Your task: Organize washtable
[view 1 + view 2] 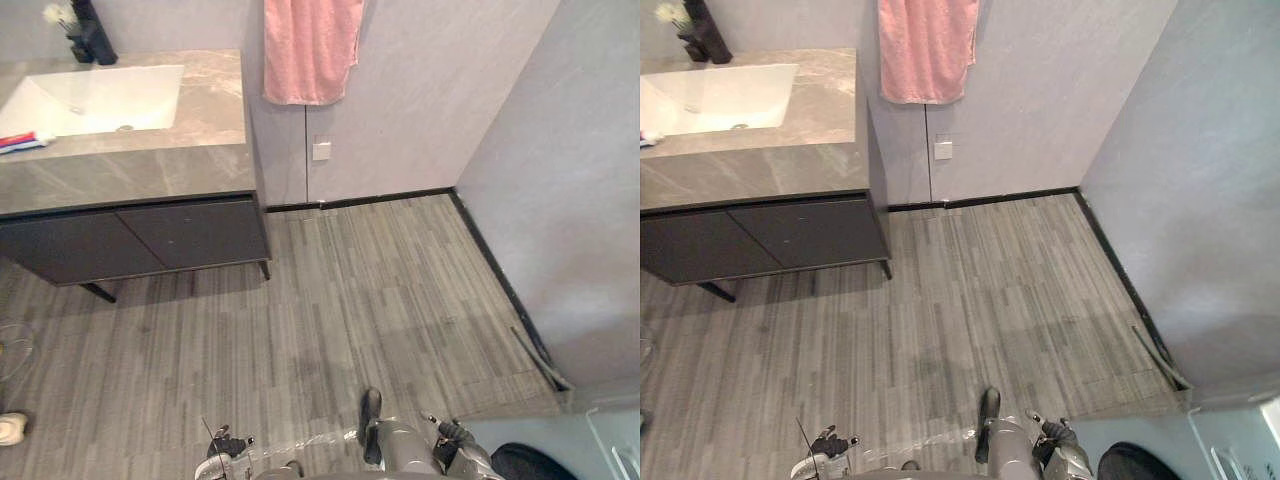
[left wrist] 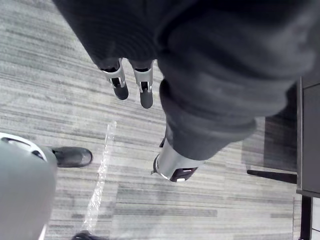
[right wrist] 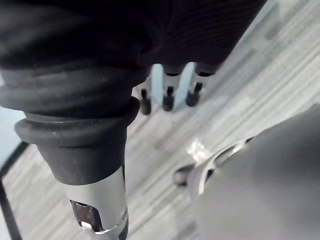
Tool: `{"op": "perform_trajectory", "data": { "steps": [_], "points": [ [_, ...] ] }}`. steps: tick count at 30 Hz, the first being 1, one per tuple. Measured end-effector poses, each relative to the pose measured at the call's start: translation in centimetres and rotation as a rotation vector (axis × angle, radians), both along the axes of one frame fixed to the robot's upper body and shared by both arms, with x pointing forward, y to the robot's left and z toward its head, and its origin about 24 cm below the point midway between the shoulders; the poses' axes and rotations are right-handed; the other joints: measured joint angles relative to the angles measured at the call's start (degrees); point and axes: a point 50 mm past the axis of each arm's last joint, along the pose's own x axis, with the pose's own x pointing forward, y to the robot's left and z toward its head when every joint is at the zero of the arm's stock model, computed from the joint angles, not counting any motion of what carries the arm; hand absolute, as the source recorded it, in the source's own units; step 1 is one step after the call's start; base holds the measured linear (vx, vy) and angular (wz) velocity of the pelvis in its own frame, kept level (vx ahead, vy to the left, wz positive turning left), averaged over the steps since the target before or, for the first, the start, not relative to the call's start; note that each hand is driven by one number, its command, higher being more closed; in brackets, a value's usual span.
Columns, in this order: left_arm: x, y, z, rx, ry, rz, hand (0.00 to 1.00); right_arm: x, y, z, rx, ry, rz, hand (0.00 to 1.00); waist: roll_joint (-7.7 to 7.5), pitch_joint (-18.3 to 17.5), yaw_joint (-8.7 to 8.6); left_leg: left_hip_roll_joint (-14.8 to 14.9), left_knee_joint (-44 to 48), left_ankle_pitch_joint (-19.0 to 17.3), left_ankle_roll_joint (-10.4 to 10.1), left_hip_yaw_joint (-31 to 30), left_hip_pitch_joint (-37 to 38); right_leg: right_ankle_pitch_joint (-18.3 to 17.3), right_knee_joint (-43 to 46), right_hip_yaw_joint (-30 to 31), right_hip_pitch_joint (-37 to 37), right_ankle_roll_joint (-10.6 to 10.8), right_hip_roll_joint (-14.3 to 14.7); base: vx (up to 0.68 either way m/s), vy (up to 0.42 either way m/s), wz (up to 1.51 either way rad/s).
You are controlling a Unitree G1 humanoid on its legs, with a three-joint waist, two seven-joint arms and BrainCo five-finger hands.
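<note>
Left eye view: the stone bench (image 1: 150, 165) stands well apart from the robot, across the floor. At the front corner of the basin (image 1: 100, 95) lies a small red, white and blue item (image 1: 24, 141). It is probably light and slick, so pinch it across its middle. The dark vase (image 1: 92, 35) looks fragile and top-heavy, so take it low.

Right eye view: a pink towel (image 1: 926, 50), soft and limp, hangs beside the bench.

Left wrist view: the left hand (image 2: 145, 89) hangs over the floor, fingers straight, empty.

Right wrist view: the right hand (image 3: 168, 97) likewise, fingers relaxed, empty.
</note>
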Motion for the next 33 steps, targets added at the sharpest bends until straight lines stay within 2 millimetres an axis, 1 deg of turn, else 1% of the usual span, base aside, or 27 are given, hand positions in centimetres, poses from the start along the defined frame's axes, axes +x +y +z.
{"op": "perform_trajectory", "data": {
  "steps": [1,2,3,4,5,6,8,10,12,14,15,17,18,19,20,21,22,23,24,25,26,27,28,29,30,31,33],
  "points": [
    [0.0,-0.1,0.0,-0.005,-0.001,0.006,0.00,-0.3,0.0,-0.1,0.004,0.004,-0.014,0.00,-0.35,-0.2,-0.14,0.1,0.3,-0.9,-0.5,-0.5,0.6,0.5,0.3,0.2,-0.4,-0.9,-0.5,0.41,-0.197,0.47],
    [-0.1,-0.2,-0.1,-0.015,-0.006,0.036,0.00,-0.3,-0.5,0.0,-0.005,0.004,-0.021,0.00,0.29,-0.3,-0.66,1.9,2.6,-3.5,-1.8,-1.7,0.9,2.5,4.0,-0.4,-0.9,-3.4,-0.5,0.50,-0.260,0.60],
    [-0.7,-0.6,-0.3,-0.034,0.004,0.079,0.00,-0.2,-1.0,0.2,-0.019,-0.009,-0.019,0.00,1.67,-1.5,-1.37,5.4,7.0,-5.2,-3.3,-2.6,0.2,1.4,7.3,-1.6,-1.2,-4.2,1.4,0.55,-0.264,0.54],
    [-0.7,-0.5,-0.3,-0.039,-0.001,0.101,0.00,-0.3,-1.0,0.1,-0.019,-0.004,-0.018,0.00,2.30,-1.7,-0.91,6.5,10.9,-5.4,-3.6,-3.3,-1.3,-0.1,7.7,-2.1,-0.6,-4.8,2.3,0.59,-0.292,0.24],
    [-0.5,-0.3,-0.2,-0.043,-0.016,0.149,0.00,0.2,-0.7,0.2,-0.014,-0.010,-0.007,0.00,2.11,-1.8,-0.18,8.3,23.1,-3.3,-3.3,-3.4,-7.0,-1.0,8.2,-2.2,0.0,-6.0,3.0,0.62,-0.310,-0.17],
    [-0.9,-0.6,-0.3,-0.065,-0.013,0.193,0.00,0.6,-0.7,0.3,-0.021,-0.018,0.011,0.00,2.47,-1.6,0.35,10.7,35.5,1.2,-0.4,-3.4,-11.1,-2.0,7.2,-2.5,3.3,-6.7,4.4,0.62,-0.325,-0.29],
    [-1.9,-1.1,-0.6,-0.094,0.001,0.245,0.00,0.6,-0.6,0.3,-0.030,-0.013,0.056,0.00,3.46,-1.2,1.85,14.5,51.2,6.8,0.3,-3.8,-14.8,-3.2,3.3,-0.6,10.2,-7.8,6.6,0.57,-0.253,-0.52],
    [-1.8,-0.9,-0.5,-0.104,-0.017,0.295,0.00,1.3,-0.4,0.4,-0.031,-0.027,0.076,0.00,3.84,-1.3,2.55,14.9,59.9,6.3,0.6,-3.2,-18.0,-3.4,-0.3,2.4,16.1,-8.1,7.3,0.58,-0.201,-0.77],
    [-1.6,-0.8,-0.4,-0.108,-0.039,0.325,0.00,1.9,-0.2,0.6,-0.028,-0.041,0.078,0.00,3.09,-0.8,2.62,13.9,62.7,4.0,0.5,-2.9,-21.0,-4.1,-2.7,5.3,20.7,-9.1,7.3,0.62,-0.108,-0.62],
    [-1.1,-0.7,-0.2,-0.109,-0.067,0.340,0.00,2.4,0.1,0.7,-0.022,-0.051,0.081,0.00,2.74,0.4,3.98,11.5,59.3,-0.6,-0.6,-3.4,-25.0,-4.9,-5.1,8.2,26.7,-9.6,6.3,0.48,0.042,-0.64],
    [-0.9,-0.6,-0.1,-0.105,-0.079,0.341,0.00,2.4,0.1,0.7,-0.021,-0.053,0.081,0.00,2.33,0.7,4.18,10.4,56.4,-0.9,-0.4,-3.0,-26.0,-5.2,-5.2,8.3,28.1,-9.2,5.6,0.39,0.100,-0.58],
    [-0.6,-0.2,0.1,-0.092,-0.102,0.340,0.00,2.6,0.0,0.8,-0.025,-0.060,0.082,0.00,1.15,0.8,4.24,6.9,40.2,-0.4,-0.9,-1.8,-29.1,-9.1,-5.4,8.3,31.2,-7.7,2.7,0.42,0.155,-0.37],
    [-0.7,-0.4,0.0,-0.095,-0.099,0.334,0.00,2.8,-0.4,1.0,-0.037,-0.066,0.084,0.00,1.83,0.3,4.44,5.5,26.7,1.8,-2.8,-2.0,-30.1,-12.8,-6.2,8.0,32.4,-5.4,1.7,0.39,0.188,-0.38],
    [-0.9,-0.7,-0.1,-0.101,-0.091,0.326,0.00,2.7,-0.8,1.0,-0.048,-0.065,0.084,0.00,3.41,-0.3,4.50,5.9,19.9,3.3,-3.1,-2.8,-30.6,-13.9,-6.8,8.0,32.9,-3.7,2.3,0.46,0.286,-0.40],
    [-1.4,-0.8,-0.2,-0.103,-0.077,0.321,0.00,2.1,-1.3,0.9,-0.060,-0.045,0.082,0.00,4.46,-0.8,5.10,5.4,19.7,11.4,-1.4,-4.7,-31.8,-15.7,-7.0,8.5,34.1,-3.3,2.3,0.51,0.317,-0.11],
    [-1.6,-0.4,-0.2,-0.090,-0.072,0.323,0.00,1.5,-0.6,0.5,-0.037,-0.028,0.080,0.00,2.92,-1.7,4.98,3.1,20.8,11.2,0.4,-4.8,-32.1,-16.0,-5.3,8.4,34.4,-3.5,0.3,0.54,0.300,0.11],
    [-1.5,-0.3,-0.1,-0.087,-0.076,0.322,0.00,1.3,-0.3,0.4,-0.031,-0.022,0.080,0.00,2.19,-1.7,4.93,2.1,20.6,11.0,1.8,-4.9,-31.8,-15.4,-3.5,8.1,33.8,-3.9,-0.5,0.56,0.252,0.37],
    [-1.6,0.0,-0.1,-0.082,-0.074,0.324,0.00,0.8,-0.1,0.2,-0.027,-0.002,0.094,0.00,1.59,-1.8,5.20,0.6,20.7,11.3,4.5,-4.9,-30.3,-13.2,2.3,9.1,32.2,-1.6,-2.1,0.48,0.211,0.32],
    [-1.8,0.0,-0.2,-0.082,-0.069,0.330,0.00,0.5,0.0,0.1,-0.026,0.006,0.095,0.00,1.36,-1.7,5.23,0.0,20.5,10.8,5.1,-4.5,-28.8,-12.0,6.0,10.3,31.5,-0.7,-2.5,0.59,0.297,0.27],
    [-2.4,0.2,-0.3,-0.077,-0.054,0.339,0.00,0.0,-0.2,0.0,-0.022,0.019,0.074,0.00,0.81,-1.4,5.33,-1.3,19.4,9.7,6.2,-3.3,-24.2,-8.5,16.3,12.9,29.3,1.4,-3.3,0.58,0.321,0.13],
    [-3.2,0.3,-0.4,-0.070,-0.034,0.335,0.00,-0.3,-0.4,0.0,-0.023,0.020,0.052,0.00,0.89,-1.3,5.26,-2.2,17.4,7.8,6.7,-3.2,-18.8,-2.4,28.8,15.5,25.7,4.2,-3.6,0.55,0.301,0.05],
    [-3.5,0.4,-0.4,-0.067,-0.025,0.330,0.00,-0.2,-0.4,0.0,-0.023,0.015,0.045,0.00,1.16,-1.2,5.18,-2.7,16.2,6.9,6.7,-3.2,-16.4,-0.6,35.5,16.5,23.2,5.2,-3.8,0.49,0.262,0.11],
    [-3.7,0.5,-0.5,-0.062,-0.010,0.317,0.00,-0.2,-0.4,0.0,-0.024,0.007,0.044,0.00,0.77,-1.2,4.82,-4.2,13.5,6.5,7.0,-3.5,-12.4,-1.3,45.6,15.5,18.7,4.1,-5.8,0.49,0.206,0.17],
    [-3.6,0.6,-0.5,-0.060,-0.008,0.302,0.00,-0.3,-0.4,0.0,-0.025,0.009,0.044,0.00,0.68,-1.2,4.90,-4.7,10.3,6.4,7.1,-3.8,-8.0,-5.0,49.2,10.8,15.4,1.6,-8.2,0.43,0.177,0.21],
    [-3.7,0.7,-0.5,-0.056,0.001,0.302,0.00,-0.4,-0.4,0.0,-0.025,0.012,0.044,0.00,1.34,-0.8,4.89,-4.6,8.8,6.4,7.1,-4.1,-6.3,-7.1,48.4,8.3,14.7,0.6,-9.0,0.37,0.107,0.24],
    [-4.5,0.5,-0.7,-0.061,0.034,0.310,0.00,-0.6,-0.3,-0.1,-0.022,0.015,0.043,0.00,1.79,-0.9,4.41,-4.4,6.8,6.4,7.1,-5.0,-3.4,-10.5,43.6,4.2,13.9,1.0,-9.9,0.21,0.029,0.34],
    [-4.9,0.6,-0.7,-0.059,0.041,0.311,0.00,-0.5,-0.3,0.0,-0.025,0.007,0.045,0.00,1.53,-1.1,3.55,-4.2,5.6,6.1,6.4,-6.9,-2.5,-12.1,31.3,2.9,13.0,2.5,-8.8,0.21,-0.024,0.57]
  ]
}}
